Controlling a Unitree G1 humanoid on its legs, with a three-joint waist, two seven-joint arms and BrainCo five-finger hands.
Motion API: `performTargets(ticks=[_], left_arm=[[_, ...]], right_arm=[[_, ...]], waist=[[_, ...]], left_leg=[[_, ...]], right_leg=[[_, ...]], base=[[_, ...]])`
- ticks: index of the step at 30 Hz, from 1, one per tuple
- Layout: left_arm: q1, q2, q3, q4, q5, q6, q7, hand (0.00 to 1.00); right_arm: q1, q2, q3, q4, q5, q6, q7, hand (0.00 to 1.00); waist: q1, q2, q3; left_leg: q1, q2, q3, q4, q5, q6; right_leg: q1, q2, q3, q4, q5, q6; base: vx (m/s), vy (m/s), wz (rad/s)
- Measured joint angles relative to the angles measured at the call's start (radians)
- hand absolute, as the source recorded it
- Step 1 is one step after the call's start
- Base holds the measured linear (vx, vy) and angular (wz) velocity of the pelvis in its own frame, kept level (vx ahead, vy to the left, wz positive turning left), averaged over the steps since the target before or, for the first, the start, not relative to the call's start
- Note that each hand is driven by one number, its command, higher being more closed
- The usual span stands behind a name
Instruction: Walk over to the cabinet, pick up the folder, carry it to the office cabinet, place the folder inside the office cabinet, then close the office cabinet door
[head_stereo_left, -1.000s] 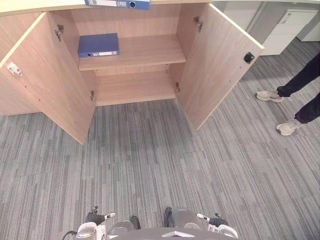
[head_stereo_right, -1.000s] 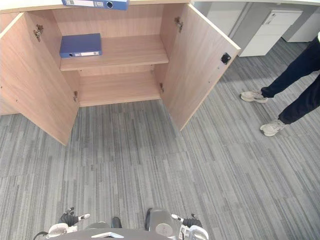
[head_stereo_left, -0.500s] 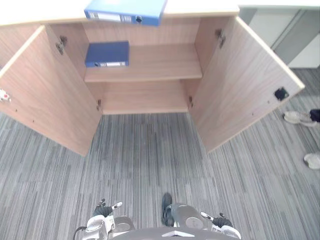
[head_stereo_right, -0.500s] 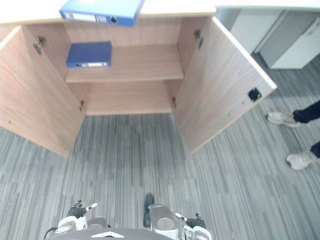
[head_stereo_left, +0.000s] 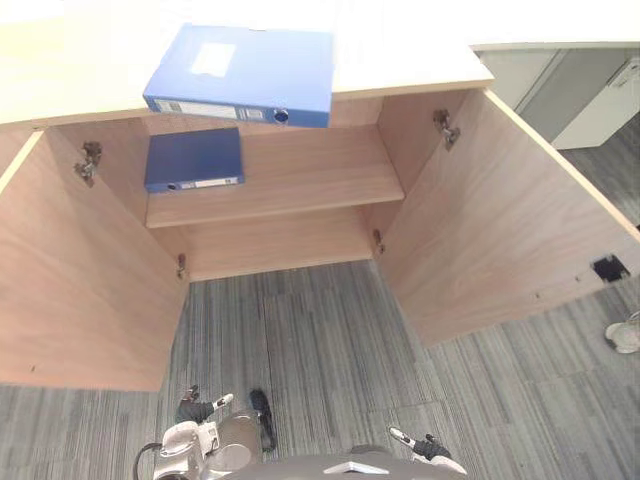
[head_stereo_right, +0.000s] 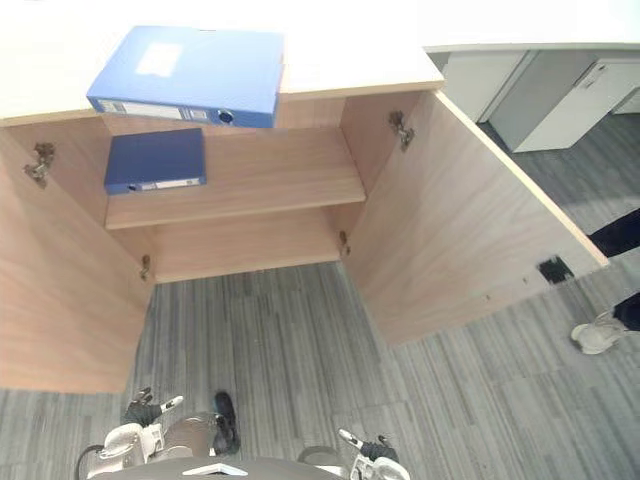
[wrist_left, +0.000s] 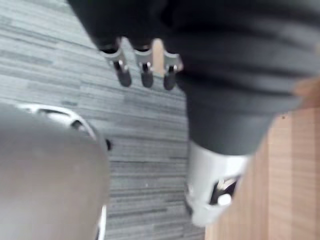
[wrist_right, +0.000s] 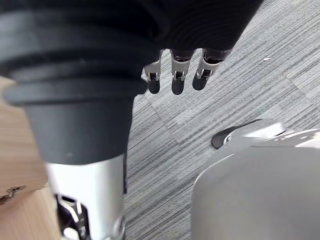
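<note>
The cabinet (head_stereo_left: 420, 60) stands with both doors swung wide, the left door (head_stereo_left: 80, 290) and the right door (head_stereo_left: 500, 240) angling out over the grey striped carpet (head_stereo_left: 330, 340). Inside, one shelf (head_stereo_left: 310, 175) splits it into an upper and a lower compartment. In the upper compartment a dark blue folder (head_stereo_left: 195, 158) lies flat at the left end of the shelf, close to the left wall, with its labelled spine turned to the open front.

The light blue folder (head_stereo_left: 245, 70) is not inside. It lies flat on the cabinet's top, left of the middle, and its near edge juts out past the top's front edge, above the dark blue folder. Its long axis runs left to right along that front edge, slightly skewed so that its right end sits a little nearer the robot. Its spine faces the robot, with a label strip along it and a round finger hole towards the right end. A pale label shows on its upper face, towards the left.

The left hand (head_stereo_left: 192, 409) hangs low by the robot's side, well short of the cabinet. In its wrist view its fingers (wrist_left: 145, 74) point loosely down at the carpet, straight and holding nothing. The right hand (head_stereo_left: 425, 447) hangs the same way on the other side, its fingers (wrist_right: 177, 80) relaxed and holding nothing.

A person's pale shoe (head_stereo_right: 597, 335) shows at the right, beyond the right door
</note>
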Motion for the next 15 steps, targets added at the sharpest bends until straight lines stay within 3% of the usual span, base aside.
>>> performTargets(ticks=[1, 2, 4, 5, 7, 9, 10, 11, 12, 13, 15], left_arm=[[0.000, 0.006, -0.020, 0.009, 0.002, 0.005, 0.000, 0.00], [0.001, 0.029, -0.062, 0.028, 0.007, 0.007, 0.000, 0.00], [0.003, 0.039, -0.084, 0.035, 0.006, 0.013, 0.001, 0.00], [0.006, 0.039, -0.086, 0.035, 0.005, 0.014, 0.001, 0.00], [0.006, 0.035, -0.087, 0.035, 0.005, 0.015, 0.001, 0.00], [0.007, 0.028, -0.095, 0.035, 0.005, 0.015, 0.002, 0.00], [0.013, 0.030, -0.096, 0.035, 0.006, 0.015, 0.001, 0.00], [0.005, 0.016, -0.093, 0.049, 0.007, 0.016, 0.001, 0.00], [0.004, -0.002, -0.090, 0.051, 0.010, 0.015, 0.001, 0.00], [0.004, -0.023, -0.082, 0.049, 0.017, 0.013, -0.001, 0.00], [0.002, -0.047, -0.068, 0.048, 0.017, 0.014, 0.000, 0.00]], right_arm=[[-0.004, -0.002, 0.000, 0.000, -0.011, 0.000, 0.002, 0.00], [-0.011, -0.007, 0.012, 0.000, -0.025, 0.000, 0.003, 0.00], [-0.018, -0.018, 0.038, -0.001, -0.026, 0.000, 0.003, 0.00], [-0.028, -0.027, 0.051, -0.002, -0.026, 0.000, 0.003, 0.00], [-0.037, -0.035, 0.061, -0.004, -0.026, -0.001, 0.004, 0.00], [-0.040, -0.042, 0.074, -0.005, -0.026, 0.000, 0.004, 0.00], [-0.030, -0.039, 0.079, -0.003, -0.026, 0.000, 0.004, 0.00], [-0.017, -0.037, 0.077, 0.002, -0.024, 0.001, 0.004, 0.00], [-0.017, -0.046, 0.064, 0.003, -0.025, 0.001, 0.001, 0.00], [-0.014, -0.054, 0.054, 0.001, -0.025, 0.001, 0.003, 0.00], [-0.008, -0.049, 0.033, -0.004, -0.025, 0.001, 0.003, 0.00]], waist=[[-0.004, 0.005, 0.003], [-0.013, 0.005, 0.004], [-0.023, 0.010, 0.006], [-0.027, 0.017, 0.009], [-0.037, 0.026, 0.014], [-0.049, 0.037, 0.019], [-0.054, 0.025, 0.015], [-0.057, 0.025, 0.018], [-0.052, 0.057, 0.020], [-0.054, 0.082, 0.014], [-0.065, 0.097, 0.019]], left_leg=[[0.035, -0.003, 0.012, -0.006, -0.017, 0.008], [0.099, -0.010, 0.013, -0.022, -0.038, 0.016], [0.165, -0.015, 0.009, -0.070, -0.039, 0.016], [0.205, -0.012, 0.008, -0.102, -0.039, 0.015], [0.238, -0.001, -0.001, -0.126, -0.039, 0.013], [0.263, 0.014, -0.009, -0.145, -0.041, -0.009], [0.286, 0.002, -0.031, -0.156, -0.051, -0.040], [0.324, -0.004, -0.062, -0.175, -0.076, -0.082], [0.336, 0.023, -0.061, -0.183, -0.076, -0.088], [0.340, 0.035, -0.061, -0.182, -0.069, -0.100], [0.324, 0.061, -0.062, -0.115, -0.057, -0.119]], right_leg=[[-0.062, -0.007, 0.011, 0.157, -0.010, 0.044], [-0.145, -0.005, 0.001, 0.358, -0.059, 0.053], [-0.205, 0.002, -0.052, 0.424, -0.106, -0.007], [-0.251, 0.017, -0.094, 0.398, -0.130, -0.040], [-0.313, 0.057, -0.123, 0.270, -0.138, -0.063], [-0.358, 0.098, -0.114, 0.068, -0.068, -0.072], [-0.352, 0.109, -0.083, -0.109, 0.070, -0.067], [-0.341, 0.113, -0.072, -0.111, 0.200, -0.101], [-0.335, 0.130, -0.078, -0.094, 0.190, -0.104], [-0.337, 0.139, -0.086, -0.085, 0.140, -0.107], [-0.310, 0.141, -0.113, -0.076, 0.099, -0.115]], base=[[0.45, 0.198, -0.33], [0.38, 0.121, -0.07], [0.37, 0.079, 0.09], [0.36, 0.022, 0.11], [0.38, -0.059, 0.21], [0.34, -0.111, 0.33], [0.37, -0.158, 0.42], [0.38, -0.163, 0.34], [0.35, -0.162, 0.22], [0.26, -0.120, 0.07], [0.32, -0.222, 0.38]])
